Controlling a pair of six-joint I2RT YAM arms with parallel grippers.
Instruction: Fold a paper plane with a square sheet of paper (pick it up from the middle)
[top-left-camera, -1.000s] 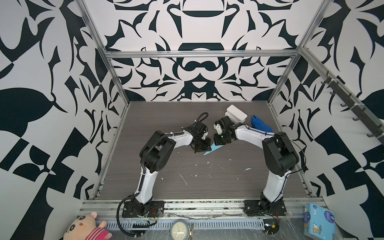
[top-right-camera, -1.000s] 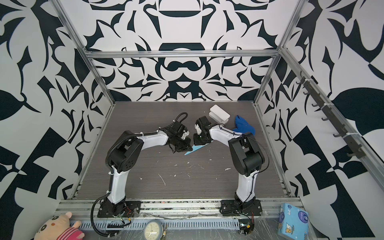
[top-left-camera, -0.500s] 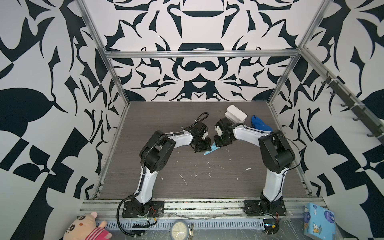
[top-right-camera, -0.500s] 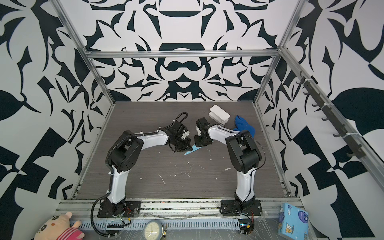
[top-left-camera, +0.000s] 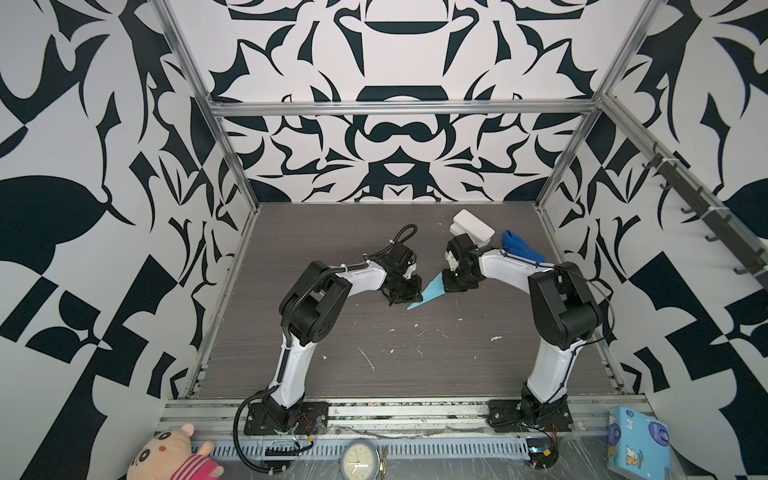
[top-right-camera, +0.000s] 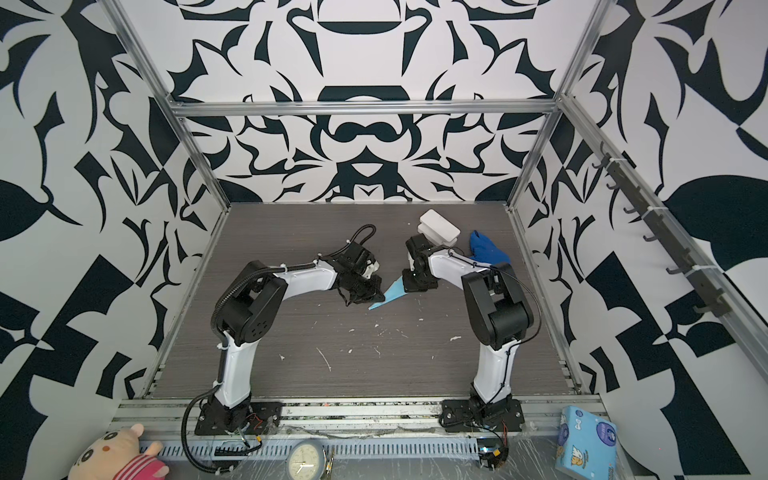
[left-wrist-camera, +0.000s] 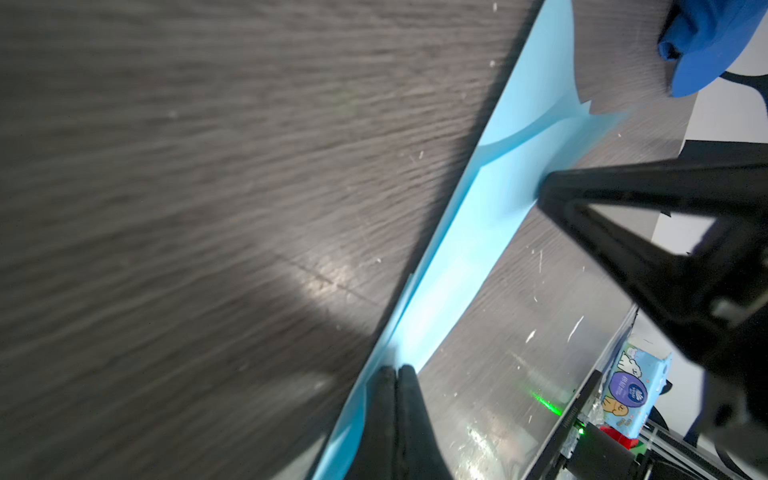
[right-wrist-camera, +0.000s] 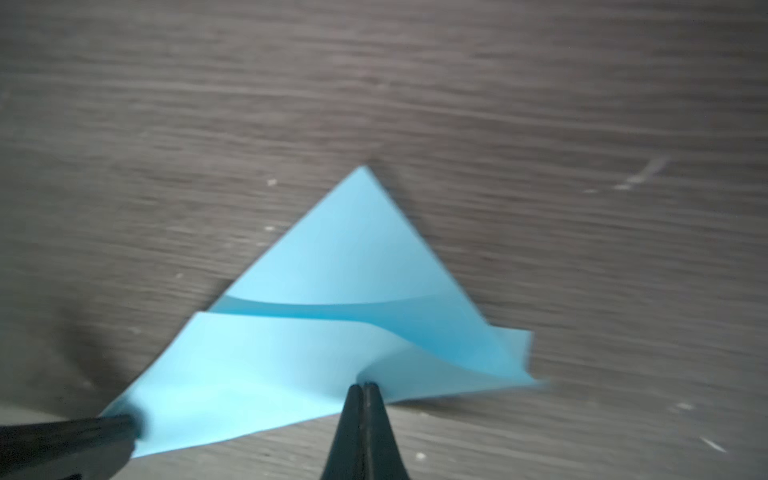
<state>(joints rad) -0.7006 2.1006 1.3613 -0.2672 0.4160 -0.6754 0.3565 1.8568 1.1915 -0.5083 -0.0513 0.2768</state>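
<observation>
One light-blue paper sheet (top-left-camera: 428, 293), already folded into a narrow pointed wedge, sits near the middle of the table (top-left-camera: 374, 374) between the two claws, its point aimed toward the left claw in both top views. The left claw (left-wrist-camera: 395, 374) is clenched, its tips meeting on the long edge near the point. I cannot tell whether it nips a layer or only presses down. The right claw (right-wrist-camera: 363, 386) is also clenched, at the wide end, and the paper puckers toward its tips, as it slides along that edge, pressing the fold down. Working from opposite ends like this probably keeps the wedge steady so a crease can be set. One flap bows up loosely in the right wrist view, so the fold is not yet flat and the plane looks unfinished. Off to the sides there is one royal-blue cloth (top-left-camera: 519, 247), one white box (top-left-camera: 471, 224), one printed tissue pack (top-left-camera: 638, 440), one plush toy (top-left-camera: 166, 455) and one clock (top-left-camera: 359, 461), all well apart from the work.
</observation>
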